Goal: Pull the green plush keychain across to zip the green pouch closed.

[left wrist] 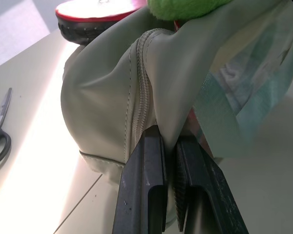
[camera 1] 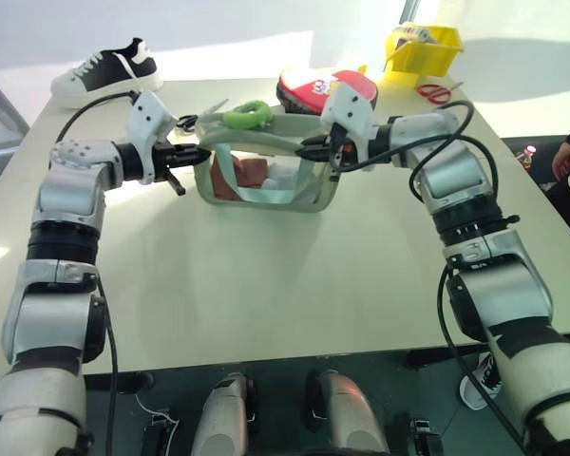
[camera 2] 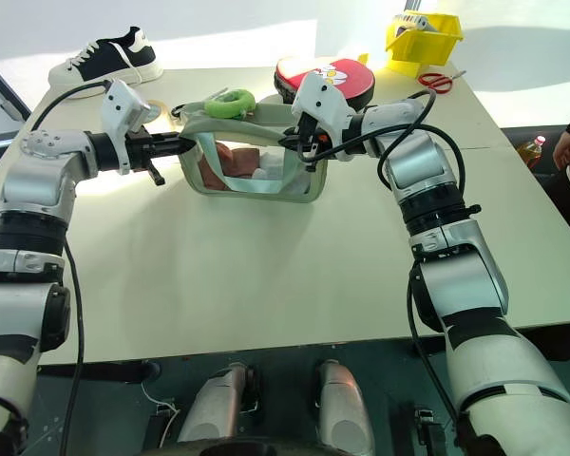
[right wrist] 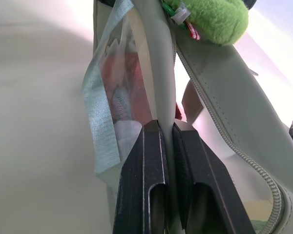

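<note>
both claws grip the soft, floppy green pouch (camera 1: 266, 171) mid-desk: left claw (camera 1: 192, 155) pinched shut on its left end, right claw (camera 1: 313, 147) on its right edge. green plush keychain (camera 1: 247, 116) sits light and squashy on top near the left; pinch it near the zipper pull.

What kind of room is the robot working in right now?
Probably a lab or test setup, not a home: one plain table holds unrelated props, a sneaker, a red case, a yellow bin, scissors and the pouch.
</note>
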Controlling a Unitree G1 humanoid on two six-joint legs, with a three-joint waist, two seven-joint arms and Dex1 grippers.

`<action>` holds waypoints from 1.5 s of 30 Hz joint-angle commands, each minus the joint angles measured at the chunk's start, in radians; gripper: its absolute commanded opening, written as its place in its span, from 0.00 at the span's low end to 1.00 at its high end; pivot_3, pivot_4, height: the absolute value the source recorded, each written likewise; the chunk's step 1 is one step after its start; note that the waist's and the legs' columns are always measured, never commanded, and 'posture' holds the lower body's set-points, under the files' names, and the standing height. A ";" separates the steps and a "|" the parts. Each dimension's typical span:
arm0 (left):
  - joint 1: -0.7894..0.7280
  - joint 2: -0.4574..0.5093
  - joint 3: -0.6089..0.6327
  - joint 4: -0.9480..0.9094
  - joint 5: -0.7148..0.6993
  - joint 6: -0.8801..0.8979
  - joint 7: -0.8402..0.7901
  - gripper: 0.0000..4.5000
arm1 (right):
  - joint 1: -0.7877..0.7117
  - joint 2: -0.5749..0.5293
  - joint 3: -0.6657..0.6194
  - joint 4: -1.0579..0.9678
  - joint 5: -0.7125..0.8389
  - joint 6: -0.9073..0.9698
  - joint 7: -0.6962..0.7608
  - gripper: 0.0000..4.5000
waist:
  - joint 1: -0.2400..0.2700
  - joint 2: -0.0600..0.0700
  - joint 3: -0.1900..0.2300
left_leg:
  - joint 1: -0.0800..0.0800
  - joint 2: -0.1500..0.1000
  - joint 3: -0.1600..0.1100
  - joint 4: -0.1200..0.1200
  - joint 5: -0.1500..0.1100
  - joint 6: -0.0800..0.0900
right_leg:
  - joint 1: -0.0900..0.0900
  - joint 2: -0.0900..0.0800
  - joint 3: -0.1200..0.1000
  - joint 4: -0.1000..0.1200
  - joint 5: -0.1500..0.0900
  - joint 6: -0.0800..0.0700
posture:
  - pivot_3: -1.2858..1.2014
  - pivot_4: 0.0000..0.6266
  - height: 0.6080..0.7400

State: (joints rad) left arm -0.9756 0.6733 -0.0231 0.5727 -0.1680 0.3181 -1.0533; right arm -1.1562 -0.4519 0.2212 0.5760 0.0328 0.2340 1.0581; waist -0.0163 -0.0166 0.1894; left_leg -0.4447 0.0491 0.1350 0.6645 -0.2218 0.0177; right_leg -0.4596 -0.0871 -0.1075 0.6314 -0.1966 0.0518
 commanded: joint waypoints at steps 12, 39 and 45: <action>0.017 0.022 0.018 -0.112 -0.008 -0.002 -0.022 0.00 | -0.298 0.094 -0.121 0.137 0.127 0.017 0.074 0.94 | -0.003 0.000 0.000 | 0.000 0.000 0.000 0.000 0.000 0.000 | 0.000 0.000 0.000 0.000 0.000 0.000 | 0.52 0.24 1.00; 0.018 -0.002 0.023 -0.108 -0.011 -0.004 0.001 0.00 | -0.322 0.232 -0.109 0.355 -0.024 -0.030 -0.176 0.01 | 0.002 0.000 0.000 | -0.001 0.000 0.000 0.000 0.000 0.000 | 0.000 -0.001 0.000 0.000 0.000 0.000 | 0.52 0.24 1.00; 0.022 -0.001 0.027 -0.107 -0.011 -0.005 0.002 0.00 | -0.243 0.044 -0.063 0.188 -0.132 -0.104 -0.208 0.01 | 0.005 0.000 0.000 | -0.001 0.000 -0.001 0.000 0.000 0.000 | 0.000 -0.001 0.000 0.000 0.000 0.000 | 0.52 0.24 1.00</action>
State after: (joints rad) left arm -0.9372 0.6616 -0.0228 0.4884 -0.1697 0.3278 -1.0597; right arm -1.4021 -0.3695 0.1581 0.8245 -0.0669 0.1574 0.8652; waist -0.0112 -0.0166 0.1894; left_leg -0.4457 0.0489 0.1341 0.6644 -0.2221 0.0181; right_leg -0.4595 -0.0884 -0.1075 0.6310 -0.1966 0.0518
